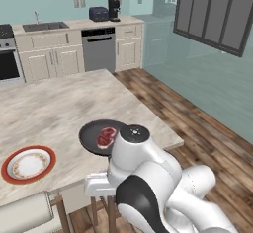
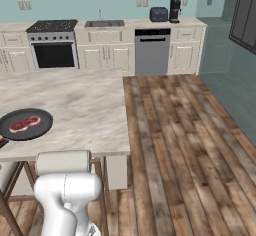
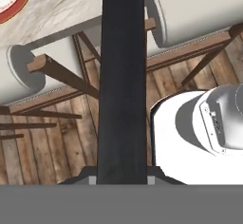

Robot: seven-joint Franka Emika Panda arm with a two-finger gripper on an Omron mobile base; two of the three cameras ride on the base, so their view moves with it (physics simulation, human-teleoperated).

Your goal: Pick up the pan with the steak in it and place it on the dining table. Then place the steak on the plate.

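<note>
The black pan [image 1: 94,137] sits over the near edge of the dining table [image 1: 59,103], with the red steak [image 1: 105,137] lying in it. I cannot tell whether the pan rests on the top or hangs just above it. From the right base view the pan [image 2: 25,125] and steak [image 2: 25,123] lie at the far left. In the hand view the pan's long black handle [image 3: 122,85] runs straight up from my gripper [image 3: 122,179], which is shut on it. The red-rimmed plate [image 1: 28,164] lies on the table left of the pan; its rim [image 3: 19,2] shows again in the hand view.
Cushioned wooden chairs [image 3: 190,14] stand tucked under the table's near edge, another [image 1: 24,212] at the lower left. Wood floor [image 2: 175,130] opens to the right of the table. The kitchen counter, stove [image 2: 52,45] and dishwasher [image 1: 99,49] line the far wall.
</note>
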